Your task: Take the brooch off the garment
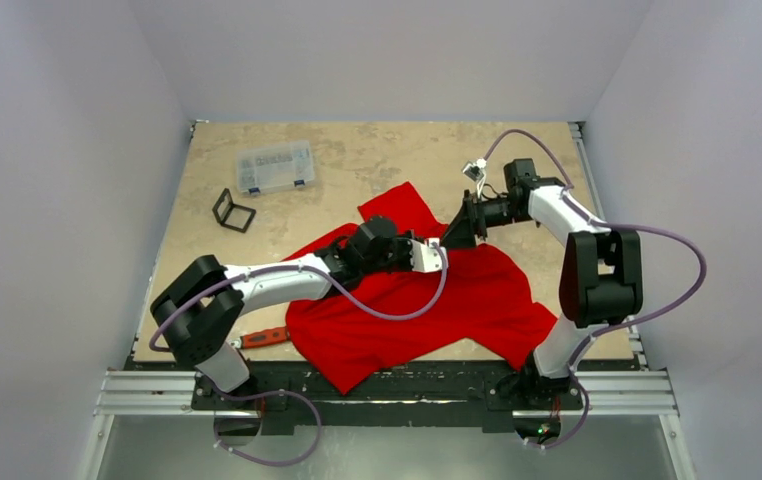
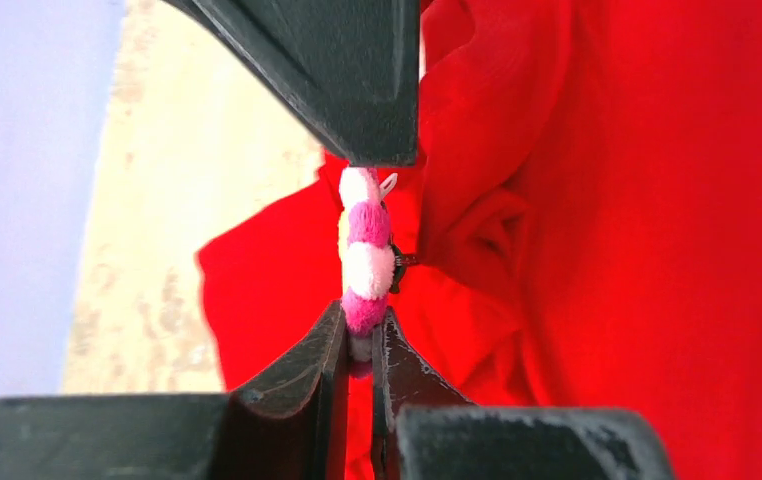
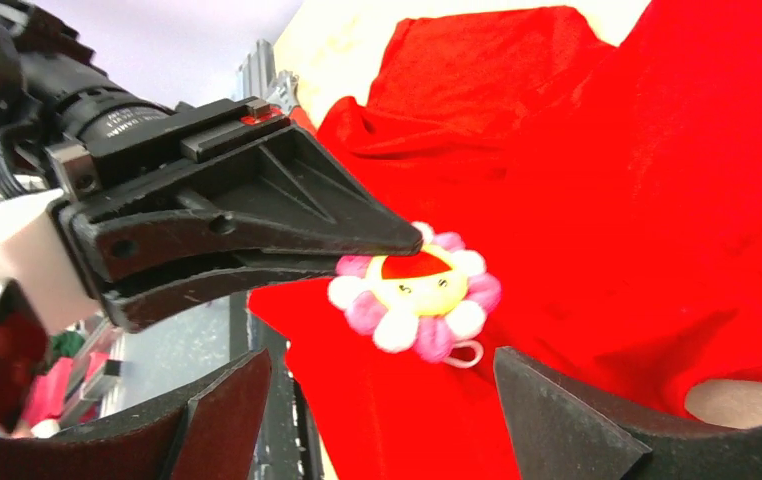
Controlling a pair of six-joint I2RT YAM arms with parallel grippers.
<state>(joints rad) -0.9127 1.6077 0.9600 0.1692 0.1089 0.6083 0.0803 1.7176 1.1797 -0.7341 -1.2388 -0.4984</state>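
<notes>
Handing over: left gripper [image 2: 362, 322] clamps the brooch [image 3: 415, 290]; right gripper [image 3: 379, 358] gapes open around it. Next, close the right gripper on the brooch and let the left one go.

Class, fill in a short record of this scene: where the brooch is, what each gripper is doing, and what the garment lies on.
brooch: pink-and-white flower, yellow-red centre, in front of the red cloth
left gripper: shut on the brooch's edge
right gripper: open, fingers apart below the brooch, holding nothing
garment: red T-shirt, crumpled on the table
pin fastened to cloth: cannot tell
</notes>
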